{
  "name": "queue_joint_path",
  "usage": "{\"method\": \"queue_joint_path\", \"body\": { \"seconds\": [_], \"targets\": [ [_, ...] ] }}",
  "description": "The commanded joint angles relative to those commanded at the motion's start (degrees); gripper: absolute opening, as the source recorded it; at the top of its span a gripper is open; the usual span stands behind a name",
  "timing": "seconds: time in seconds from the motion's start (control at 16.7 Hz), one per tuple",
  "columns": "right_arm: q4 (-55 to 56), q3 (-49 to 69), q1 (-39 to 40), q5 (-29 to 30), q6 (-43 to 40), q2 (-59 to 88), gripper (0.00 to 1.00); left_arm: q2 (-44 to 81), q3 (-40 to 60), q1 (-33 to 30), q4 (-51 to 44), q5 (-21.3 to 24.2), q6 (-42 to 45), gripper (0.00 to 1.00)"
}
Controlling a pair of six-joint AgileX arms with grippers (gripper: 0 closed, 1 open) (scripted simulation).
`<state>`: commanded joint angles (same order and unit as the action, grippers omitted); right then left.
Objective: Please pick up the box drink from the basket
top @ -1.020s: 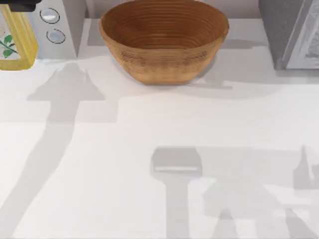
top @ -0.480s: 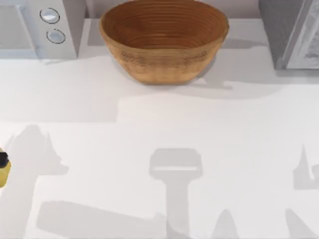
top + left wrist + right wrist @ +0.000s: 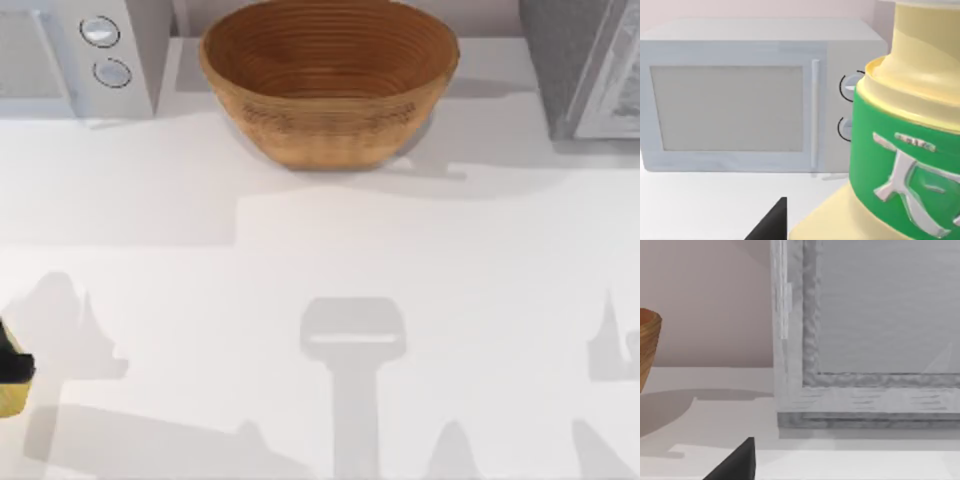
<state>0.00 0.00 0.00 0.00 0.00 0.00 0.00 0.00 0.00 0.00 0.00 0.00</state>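
Box drink out of the basket, held at the counter's left edge

The left tool (image 3: 8, 362) grips the box drink (image 3: 900, 150) well away from the basket (image 3: 328, 80), nearer than the microwave (image 3: 755, 95); whether the right tool is wide or narrow, I cannot tell.

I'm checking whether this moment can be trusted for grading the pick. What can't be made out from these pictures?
- Box drink: cut off by the top view's left edge; in the left wrist view it runs past the frame.
- Left gripper's fingers: only partly in view.
- Right gripper: open or shut, cannot tell.
- Basket: its far rim is cut off.
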Motion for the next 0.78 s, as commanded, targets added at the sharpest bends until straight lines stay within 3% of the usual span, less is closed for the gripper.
{"method": "queue_joint_path", "body": {
  "seconds": [0.24, 0.36, 0.54, 0.78],
  "targets": [
    [0.0, 0.0, 0.0, 0.0, 0.0, 0.0, 1.0, 0.84, 0.28, -0.65, 0.17, -0.68, 0.13, 0.0],
    [0.0, 0.0, 0.0, 0.0, 0.0, 0.0, 1.0, 3.81, 1.84, -3.09, 0.97, -3.61, 0.08, 0.0],
    [0.0, 0.0, 0.0, 0.0, 0.0, 0.0, 1.0, 12.66, 6.98, -9.79, 3.95, -12.11, -0.49, 0.0],
    [0.0, 0.0, 0.0, 0.0, 0.0, 0.0, 1.0, 30.67, 18.05, -22.69, 10.78, -29.33, -1.98, 0.0]
  ]
}}
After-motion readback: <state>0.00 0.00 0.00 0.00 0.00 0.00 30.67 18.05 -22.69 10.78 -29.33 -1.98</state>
